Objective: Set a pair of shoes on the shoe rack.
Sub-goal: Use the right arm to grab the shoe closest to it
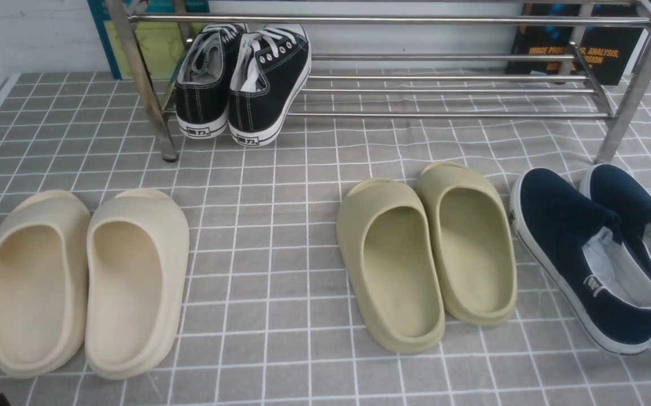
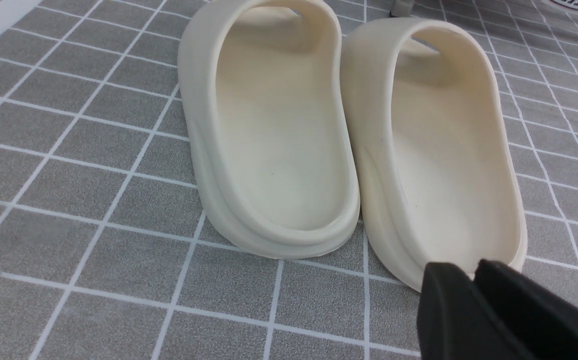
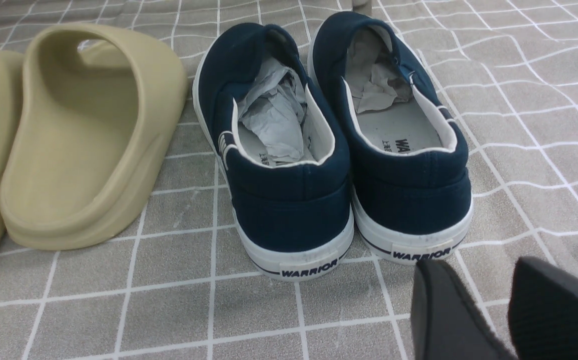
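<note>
Beyond the parted right gripper (image 3: 479,265), navy canvas shoes (image 3: 289,200) are lying lengthwise, rounded toes pointing away. The left gripper (image 2: 461,267) is showing a narrow gap.

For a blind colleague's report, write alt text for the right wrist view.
Two navy slip-on shoes stand side by side on a gray checked cloth, paper stuffed inside, heels facing the open, empty right gripper. Beside them are green slides, partly cut off.

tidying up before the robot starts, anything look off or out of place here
The cloth ripples around the navy slip-ons, its grid lines bending. Paper is bunched inside both. Nothing appears spilled or damaged.
</note>
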